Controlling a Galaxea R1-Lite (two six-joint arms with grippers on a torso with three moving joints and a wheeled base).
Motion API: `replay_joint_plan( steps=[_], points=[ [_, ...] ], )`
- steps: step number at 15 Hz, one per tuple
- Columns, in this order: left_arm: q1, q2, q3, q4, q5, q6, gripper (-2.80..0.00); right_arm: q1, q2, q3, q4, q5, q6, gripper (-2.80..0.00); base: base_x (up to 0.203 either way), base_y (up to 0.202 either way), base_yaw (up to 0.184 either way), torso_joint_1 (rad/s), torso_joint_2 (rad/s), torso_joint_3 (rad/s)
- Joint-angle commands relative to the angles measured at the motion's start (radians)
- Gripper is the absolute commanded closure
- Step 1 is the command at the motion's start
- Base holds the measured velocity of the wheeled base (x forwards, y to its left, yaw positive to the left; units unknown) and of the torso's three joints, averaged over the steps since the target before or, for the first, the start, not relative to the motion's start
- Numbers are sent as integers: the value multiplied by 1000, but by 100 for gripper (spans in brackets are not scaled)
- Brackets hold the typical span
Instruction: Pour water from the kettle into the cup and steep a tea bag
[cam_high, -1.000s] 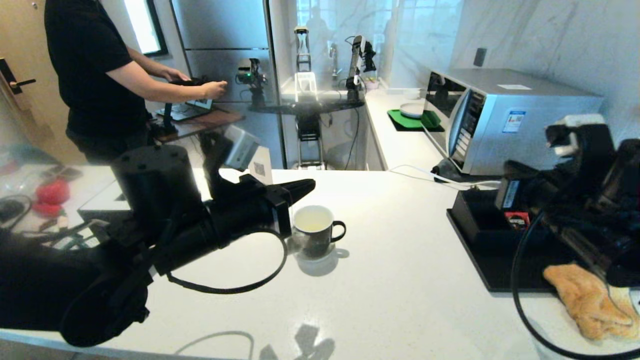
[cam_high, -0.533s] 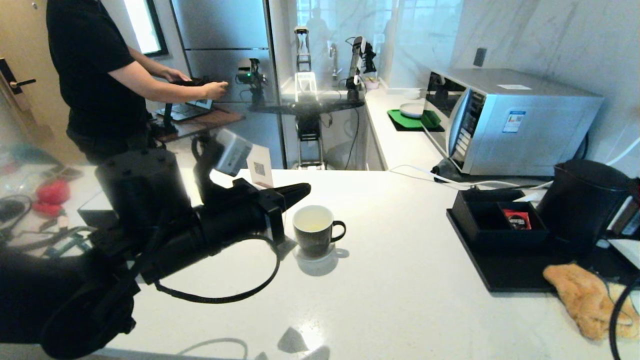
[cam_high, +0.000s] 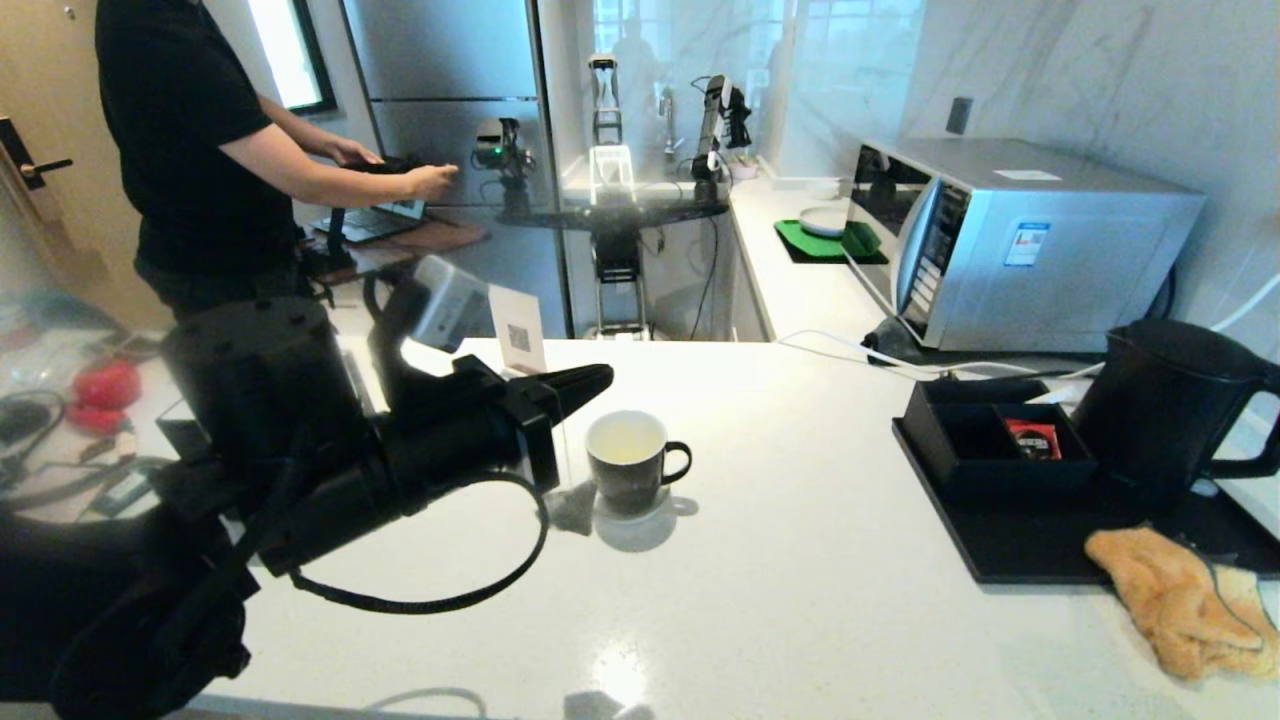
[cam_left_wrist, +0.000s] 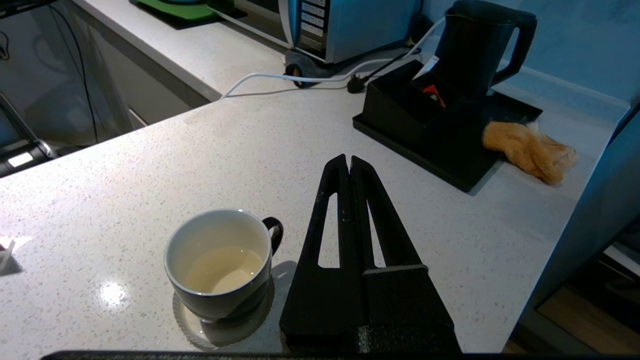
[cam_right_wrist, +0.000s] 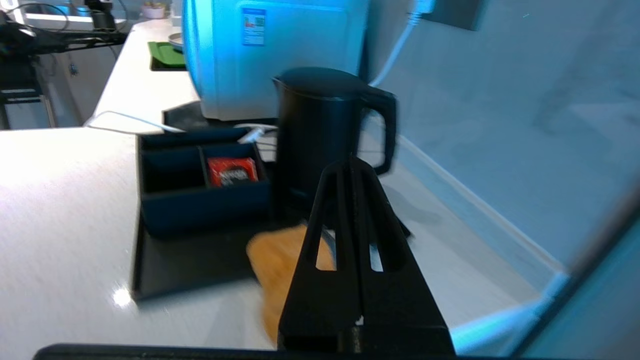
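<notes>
The left gripper (cam_high: 600, 377) hovers with jaws closed on the string of a tea bag, just beside the cup (cam_high: 630, 462) at its ten o'clock. The right gripper (cam_right_wrist: 351, 165), jaws closed and empty, faces the kettle (cam_high: 1165, 410) on the black tray (cam_high: 1010, 545) at the table's (cam_high: 790, 600) three o'clock.

Matt black kettle (cam_high: 1160, 405), glossy ceramic cup (cam_high: 627, 464), speckled polished counter (cam_high: 800, 600).

No text is legible; the card (cam_high: 518, 340) carries a QR code.
</notes>
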Motion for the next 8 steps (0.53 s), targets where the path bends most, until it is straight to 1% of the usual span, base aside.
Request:
replay_joint_plan(
  steps=[1,2,3,4,5,6,8],
  points=[
    [0,-9,1,-6,-1,-1,0,-9,-316,-3,223,11,-17,0,0,0,0,0,0,0],
    [1,-11,3,-6,-1,-1,0,-12,-404,-13,333,43,-24,0,0,0,0,0,0,0],
    [5,-15,5,-6,-1,-1,0,-14,-485,-20,441,112,-29,0,0,0,0,0,0,0],
    [10,-17,7,-6,-2,-1,0,-16,-535,-21,525,228,-33,0,0,0,0,0,0,0],
    [12,-17,9,-6,-3,1,0,-18,-551,-11,562,341,-34,0,0,0,0,0,0,0],
    [15,-17,11,-6,-2,1,0,-18,-550,24,574,390,-36,0,0,0,0,0,0,0],
    [21,-17,10,-6,-3,1,0,-19,-549,42,644,415,-28,0,0,0,0,0,0,0]
  ],
)
